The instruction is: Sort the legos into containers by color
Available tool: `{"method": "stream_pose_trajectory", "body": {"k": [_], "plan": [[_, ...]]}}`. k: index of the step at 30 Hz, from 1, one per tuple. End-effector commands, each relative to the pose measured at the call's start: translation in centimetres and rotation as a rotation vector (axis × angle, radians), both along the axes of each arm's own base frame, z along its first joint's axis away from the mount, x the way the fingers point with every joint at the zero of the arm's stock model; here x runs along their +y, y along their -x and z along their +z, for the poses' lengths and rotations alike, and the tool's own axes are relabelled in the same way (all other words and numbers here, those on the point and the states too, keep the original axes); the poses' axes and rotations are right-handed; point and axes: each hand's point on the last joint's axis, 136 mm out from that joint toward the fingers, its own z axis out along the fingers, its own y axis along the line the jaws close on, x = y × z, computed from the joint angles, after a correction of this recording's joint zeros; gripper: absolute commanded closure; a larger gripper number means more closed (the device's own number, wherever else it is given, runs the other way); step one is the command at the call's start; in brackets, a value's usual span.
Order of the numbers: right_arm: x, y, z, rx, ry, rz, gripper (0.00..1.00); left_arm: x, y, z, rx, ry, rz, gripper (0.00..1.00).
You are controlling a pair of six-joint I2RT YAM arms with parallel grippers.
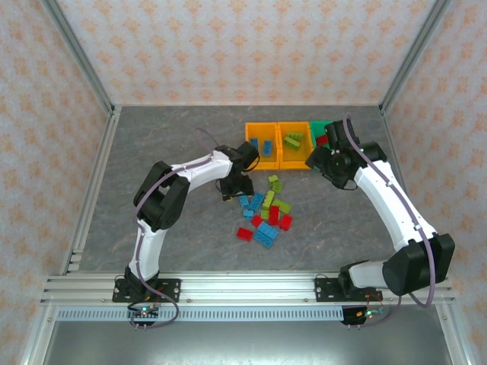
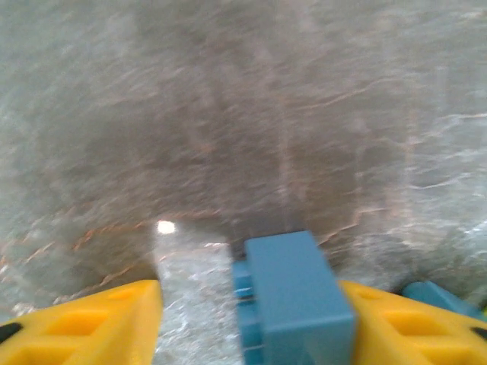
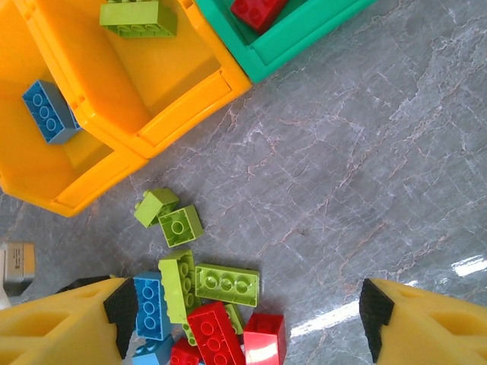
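Brick point(image 2: 293, 296), light blue, blocky, sits between the left gripper's point(image 2: 249, 293) open fingers, touching the 3 o'clock one, worktop point(image 2: 228, 114) showing at 9. Right gripper point(image 3: 247, 308) spread wide over loose legos point(image 3: 227, 284); bins point(image 3: 190, 106) at 11 o'clock.

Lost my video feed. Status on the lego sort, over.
Left pincer open, blue brick between its fingers, not clamped. Right pincer open, empty, near loose bricks. Nothing in the way.

I count three bins point(image 1: 293, 165), two orange, one green. I make out two bricks point(image 1: 254, 143) in each orange bin, one in the green and about a dozen loose on the table point(image 1: 152, 152).
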Motion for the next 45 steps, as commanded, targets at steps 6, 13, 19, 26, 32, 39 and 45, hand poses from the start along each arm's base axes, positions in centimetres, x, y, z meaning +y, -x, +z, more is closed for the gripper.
{"method": "stream_pose_trajectory", "body": {"k": [6,13,19,26,32,39,45], "plan": [[1.7,0.6,0.9,-0.027,-0.056,0.059,0.21,0.4,-0.3,0.8,-0.007,-0.027,-0.068,0.78],[10.6,3.5,0.5,-0.061,-0.237,0.347,0.21,-1.1,-2.8,9.9,-0.205,0.09,-0.08,0.93],[11.4,2.9,-0.4,-0.087,-0.236,0.271,0.21,-1.2,-9.6,16.4,-0.491,0.022,-0.058,0.95],[10.1,2.7,-0.1,-0.067,-0.157,0.23,0.21,-2.3,-18.2,17.2,-0.663,-0.024,-0.03,0.92],[9.4,3.4,0.6,-0.047,-0.118,0.253,0.21,-4.5,-21.6,19.2,-0.761,0.043,-0.069,0.63],[9.9,3.2,-0.9,-0.014,-0.112,0.241,0.21,-3.0,-19.4,25.1,-0.814,0.047,-0.089,0.51],[10.6,0.3,-3.1,-0.013,-0.002,0.304,0.21,0.2,-12.9,31.5,-0.869,0.074,-0.152,0.51]]}}
